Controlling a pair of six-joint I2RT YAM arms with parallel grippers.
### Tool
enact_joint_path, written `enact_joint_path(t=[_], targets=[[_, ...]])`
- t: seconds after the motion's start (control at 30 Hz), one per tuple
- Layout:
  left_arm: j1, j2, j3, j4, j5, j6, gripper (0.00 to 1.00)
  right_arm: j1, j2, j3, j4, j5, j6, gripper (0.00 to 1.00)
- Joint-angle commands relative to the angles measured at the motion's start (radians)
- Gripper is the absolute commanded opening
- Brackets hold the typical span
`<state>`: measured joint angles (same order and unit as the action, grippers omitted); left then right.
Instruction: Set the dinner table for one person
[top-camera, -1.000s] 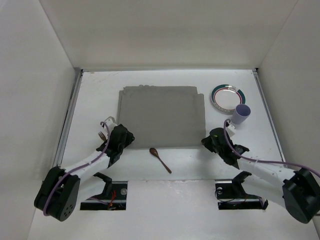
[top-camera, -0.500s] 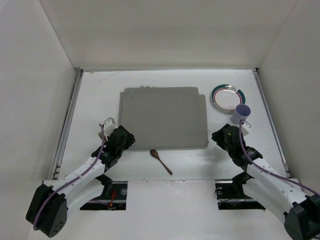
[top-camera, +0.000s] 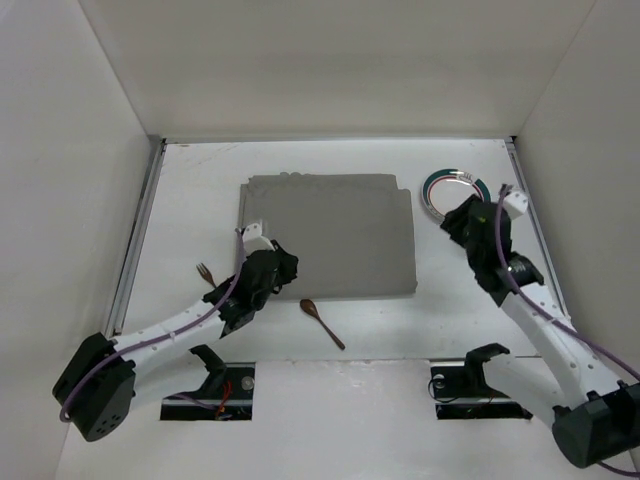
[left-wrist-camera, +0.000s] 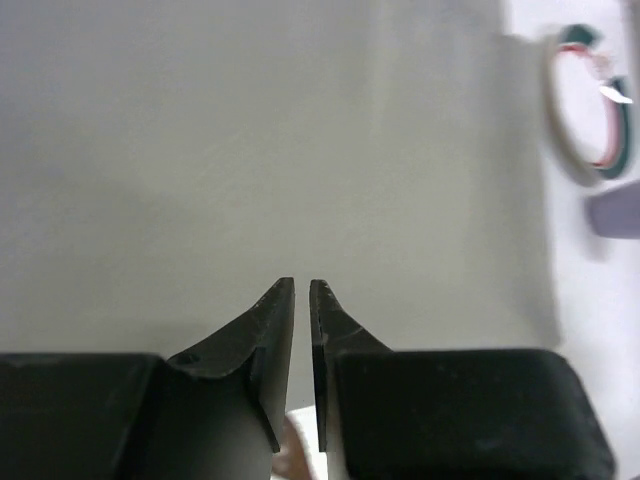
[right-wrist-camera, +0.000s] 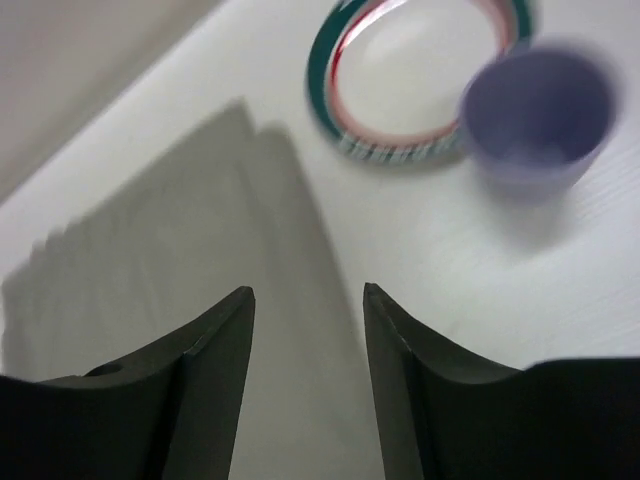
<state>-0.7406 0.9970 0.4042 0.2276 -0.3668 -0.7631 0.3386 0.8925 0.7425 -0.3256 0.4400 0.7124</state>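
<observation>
A grey placemat (top-camera: 328, 235) lies flat in the middle of the white dinner table (top-camera: 190, 190). My left gripper (top-camera: 282, 262) hovers over the mat's near left corner. Its jaws (left-wrist-camera: 302, 283) are almost together with nothing between them. A brown fork (top-camera: 206, 272) lies to its left and a wooden spoon (top-camera: 321, 321) to its right, both on the table. My right gripper (top-camera: 460, 222) stands open (right-wrist-camera: 308, 290) and empty beside the mat's right edge. Just beyond it are the striped plate (right-wrist-camera: 415, 70) and the purple cup (right-wrist-camera: 540, 115). From above, the right arm hides the cup.
The plate (top-camera: 440, 188) sits at the back right, partly under the right arm. White walls close in the table on three sides, with metal rails (top-camera: 140, 230) along the left and right edges. The arm bases stand at the near edge.
My left gripper moved right from beside the fork to the mat's corner and closed. My right gripper opened and swung from the mat's near right corner back toward the plate and cup.
</observation>
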Motion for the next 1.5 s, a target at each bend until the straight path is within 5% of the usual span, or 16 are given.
enact_joint_path(t=[0.0, 0.17, 0.6, 0.7, 0.8, 0.9, 1.13, 1.47], targets=[[-0.027, 0.017, 0.044, 0.199, -0.017, 0.122, 0.10, -0.173, 0.080, 0.093, 0.002, 0.118, -0.143, 0.56], [0.011, 0.049, -0.036, 0.317, -0.023, 0.131, 0.15, -0.376, 0.187, 0.109, 0.075, 0.109, -0.128, 0.57], [0.063, 0.115, -0.133, 0.475, -0.011, 0.119, 0.30, -0.448, 0.471, 0.167, 0.109, 0.039, -0.088, 0.51], [0.073, 0.114, -0.137, 0.477, -0.006, 0.108, 0.30, -0.453, 0.491, 0.143, 0.140, 0.034, -0.079, 0.42], [0.079, 0.121, -0.137, 0.477, -0.006, 0.104, 0.30, -0.467, 0.497, 0.129, 0.140, 0.028, -0.068, 0.15], [0.080, 0.124, -0.137, 0.477, -0.011, 0.104, 0.31, -0.450, 0.400, 0.112, 0.131, 0.103, -0.079, 0.07], [0.120, 0.147, -0.139, 0.486, -0.021, 0.090, 0.33, -0.288, 0.214, 0.213, 0.014, 0.129, -0.126, 0.08], [0.252, 0.109, -0.163, 0.426, -0.050, 0.021, 0.34, -0.013, 0.653, 0.592, 0.045, -0.007, -0.248, 0.09]])
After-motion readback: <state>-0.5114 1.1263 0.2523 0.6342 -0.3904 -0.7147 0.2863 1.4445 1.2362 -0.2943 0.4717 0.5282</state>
